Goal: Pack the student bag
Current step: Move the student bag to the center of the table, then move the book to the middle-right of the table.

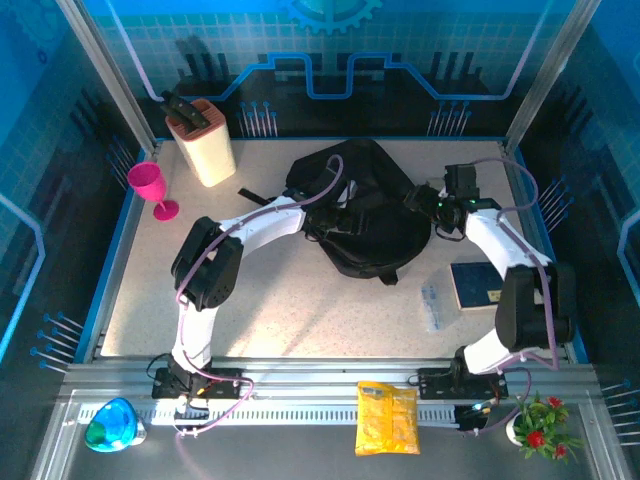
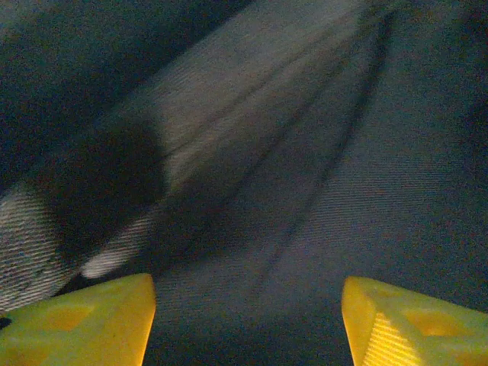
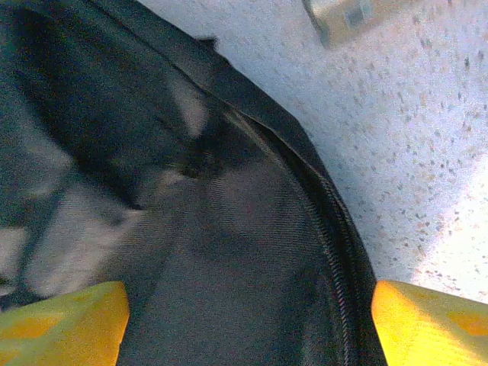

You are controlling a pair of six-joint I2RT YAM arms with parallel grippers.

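Student bag, where: I see the student bag (image 1: 372, 178) lying slumped in the middle of the desk (image 1: 290, 310), towards the far side, between the two arms.
Student bag, look: black soft fabric, collapsed into a rounded heap with folds. It is by far the largest thing here, and a loose strap pokes out at its left.
Student bag, close up left: through the left wrist camera I get dark woven cloth (image 2: 320, 152) with long creases. The view is blurred, with a darker patch at left.
Student bag, close up right: the right wrist camera shows a curved zipper line (image 3: 332, 252) along the bag's edge, with grey lining folds inside it and speckled desk just beyond.
Left jaws: spread apart, gripping nothing. The yellow fingertips (image 2: 84, 324) sit at the bottom corners of the view with bag cloth past them.
Right jaws: also spread wide and empty. The yellow fingertips (image 3: 435, 320) straddle the bag's zippered rim.
Left arm: the left arm (image 1: 250, 225) reaches in to the bag's left side.
Right arm: the right arm (image 1: 500, 235) reaches to the bag's right side.
Beside the bag: a dark blue notebook (image 1: 478, 283) and a clear packet (image 1: 433, 305) lie on the desk to the bag's near right, apart from it.
Far left: a cream knife block (image 1: 207, 145) and a pink goblet (image 1: 152, 187).
Near rail: a yellow pouch (image 1: 387, 418).
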